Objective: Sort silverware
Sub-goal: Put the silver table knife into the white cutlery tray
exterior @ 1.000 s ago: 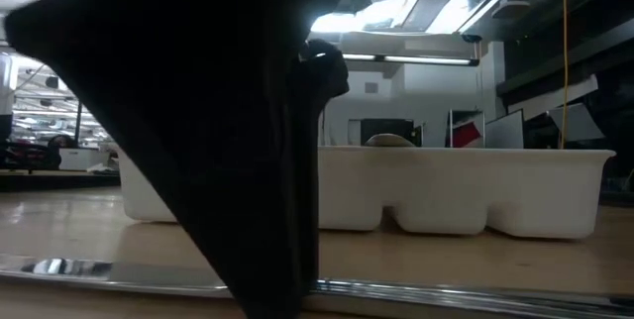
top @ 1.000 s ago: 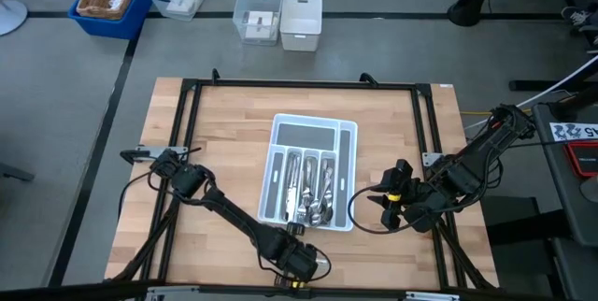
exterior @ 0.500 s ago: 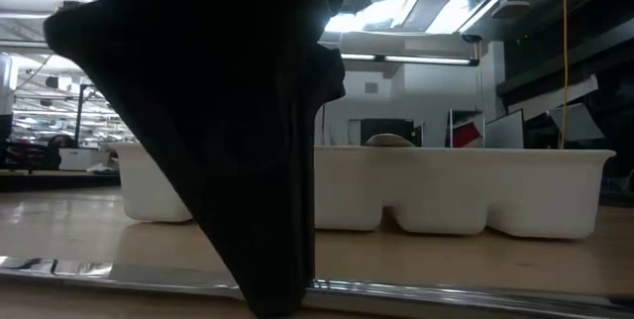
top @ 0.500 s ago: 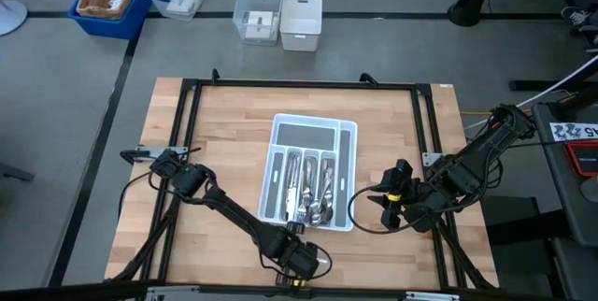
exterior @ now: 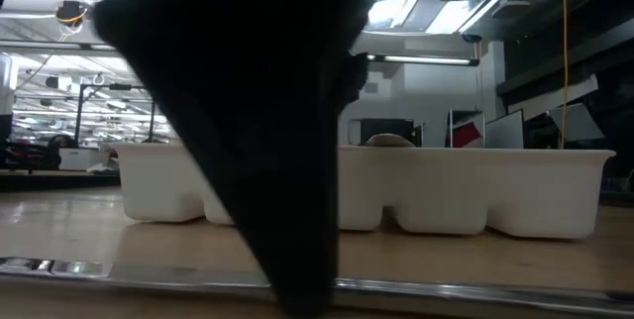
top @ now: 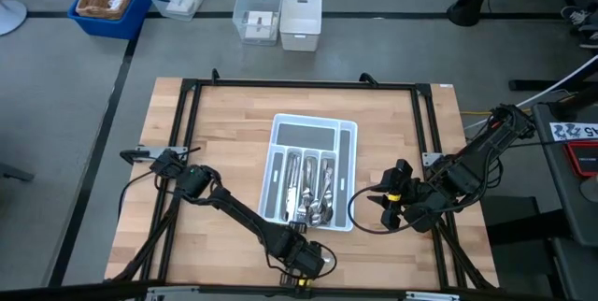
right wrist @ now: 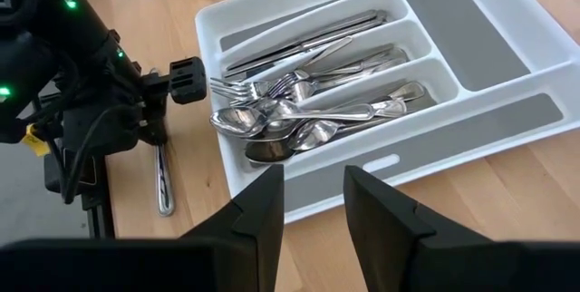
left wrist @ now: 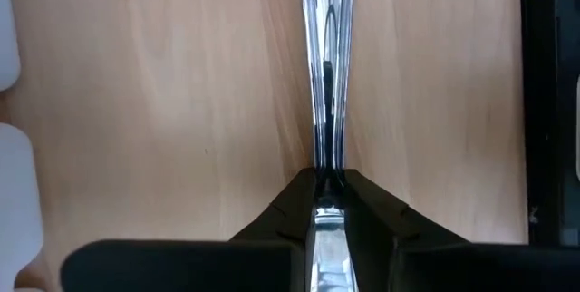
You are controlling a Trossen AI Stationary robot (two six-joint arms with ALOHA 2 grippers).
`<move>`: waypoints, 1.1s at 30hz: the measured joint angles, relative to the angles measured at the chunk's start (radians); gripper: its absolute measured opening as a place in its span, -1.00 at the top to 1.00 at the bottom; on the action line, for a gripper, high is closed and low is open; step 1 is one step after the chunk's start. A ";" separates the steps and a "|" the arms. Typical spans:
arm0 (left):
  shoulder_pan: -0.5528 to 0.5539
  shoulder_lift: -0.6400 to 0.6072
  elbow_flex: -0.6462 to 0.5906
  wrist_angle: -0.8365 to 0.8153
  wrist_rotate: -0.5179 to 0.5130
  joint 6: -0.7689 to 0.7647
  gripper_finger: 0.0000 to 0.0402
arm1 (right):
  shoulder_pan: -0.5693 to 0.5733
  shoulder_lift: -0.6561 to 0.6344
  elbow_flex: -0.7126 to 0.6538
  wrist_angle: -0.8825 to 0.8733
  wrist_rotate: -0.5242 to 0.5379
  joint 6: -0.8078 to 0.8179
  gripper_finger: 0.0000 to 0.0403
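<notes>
The white divided tray (top: 348, 175) sits mid-table, and its long slots hold several forks, spoons and knives (right wrist: 313, 102). My left gripper (top: 306, 256) is at the table's near edge, just in front of the tray's near end, shut on one slim silver piece (right wrist: 164, 183). That piece sticks out toward the table's right. My right gripper (top: 383, 200) waits open to the right of the tray, and its fingers (right wrist: 263, 210) frame the tray in its wrist view. In the low view the left arm (exterior: 248, 121) hides part of the tray's wall (exterior: 466, 190). My left gripper pinches the silver piece between its two fingertips (left wrist: 294, 192), at one end of its shaft (left wrist: 326, 160). The fingers point nearly straight down and close across the piece. The piece runs straight out, close over the wood; whether it touches, I cannot tell.
A black frame rail (top: 280, 84) borders the wooden tabletop, and one rail (left wrist: 548, 102) runs right beside the held piece. Bare wood lies left and right of the tray. Bins (top: 278, 13) stand on the floor beyond the far edge.
My left gripper has slid a little toward the table's right along the near edge, closing further on the silver piece. The right arm has kept still.
</notes>
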 joint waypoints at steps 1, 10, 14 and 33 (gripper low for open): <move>0.003 0.000 0.003 -0.002 0.001 -0.004 0.81 | 0.000 0.000 0.000 0.000 0.000 0.000 0.41; 0.011 0.000 0.006 -0.009 -0.007 -0.016 0.81 | 0.000 0.000 0.000 0.000 -0.002 0.000 0.41; 0.011 0.000 0.007 -0.012 -0.011 -0.041 0.81 | 0.000 0.000 0.000 0.000 -0.002 -0.010 0.41; 0.052 -0.005 0.148 -0.024 -0.015 -0.065 0.81 | 0.000 -0.004 0.000 0.000 -0.003 -0.029 0.41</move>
